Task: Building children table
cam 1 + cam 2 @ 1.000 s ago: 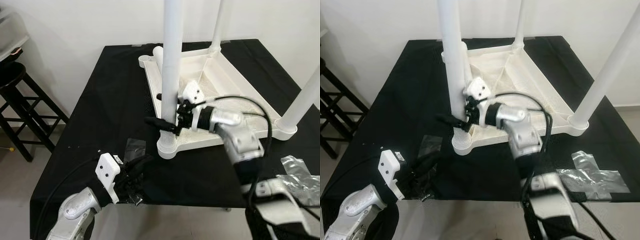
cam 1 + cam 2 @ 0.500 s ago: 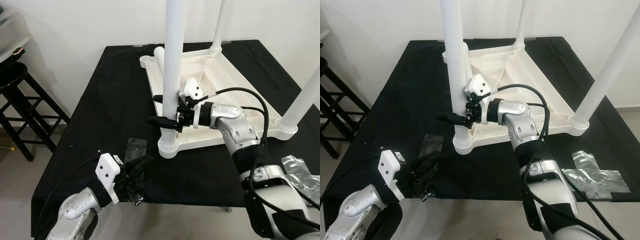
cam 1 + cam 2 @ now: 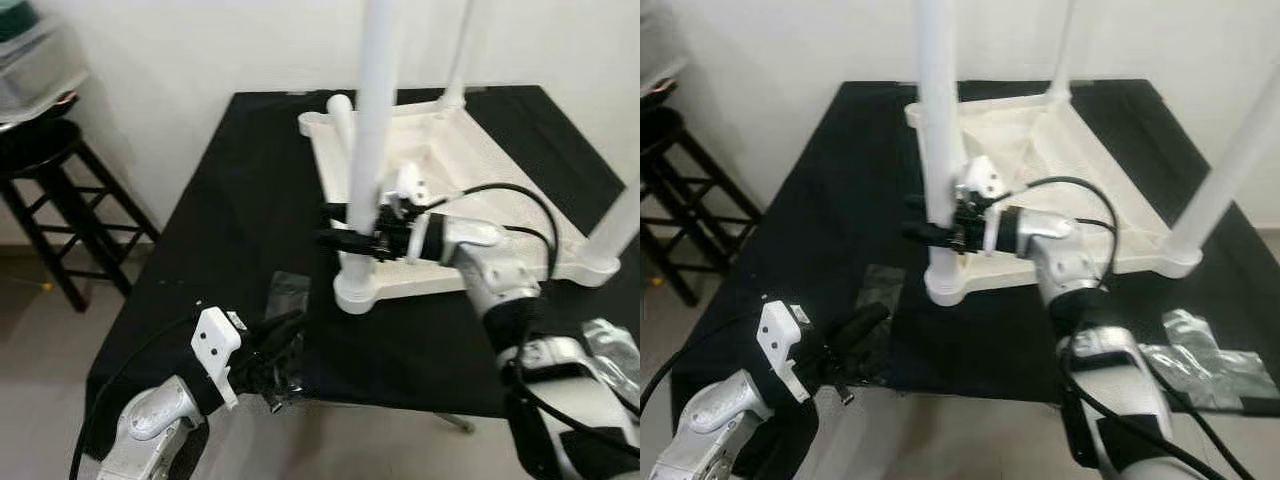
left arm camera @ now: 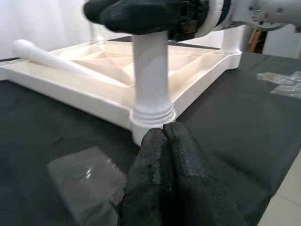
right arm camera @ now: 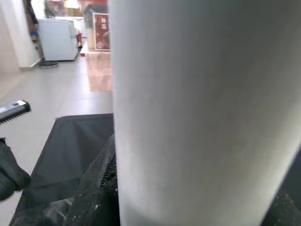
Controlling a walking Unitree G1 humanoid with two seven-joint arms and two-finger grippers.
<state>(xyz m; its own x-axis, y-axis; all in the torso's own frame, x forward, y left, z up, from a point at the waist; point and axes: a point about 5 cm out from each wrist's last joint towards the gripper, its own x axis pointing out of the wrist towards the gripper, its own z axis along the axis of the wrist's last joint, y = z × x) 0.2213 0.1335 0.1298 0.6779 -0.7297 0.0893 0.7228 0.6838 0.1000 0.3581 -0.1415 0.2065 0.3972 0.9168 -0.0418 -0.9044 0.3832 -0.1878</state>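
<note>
White walls are seen behind a black cloth-covered worktop (image 3: pixel 230 200), with a dark wooden stool (image 3: pixel 55 190) standing on the floor at the far left. An upturned white plastic children's table (image 3: pixel 470 190) lies on the worktop, tabletop down, its ribbed underside facing up. Round white legs rise from its corner sockets; one loose leg (image 3: pixel 343 112) is laid across the far left corner.

The right tool (image 3: pixel 352 229) is placed around the near left leg (image 3: pixel 372 130), just above its socket (image 3: pixel 362 290); its black fingers (image 3: pixel 925 232) are pressed against the tube on either side, pinching it. The left tool (image 4: pixel 164 141) is held low at the worktop's near left edge, fingers pressed together on nothing, beside a piece of clear plastic wrap (image 3: pixel 287 292). More crinkled clear plastic (image 3: pixel 1200 345) lies at the near right.

The leg is judged light, stiff and hollow, with a smooth, rather slippery surface. A hold low on the tube, close to the socket, would likely give the best control for pressing or twisting it home; a hold higher up would likely lever the joint sideways.
</note>
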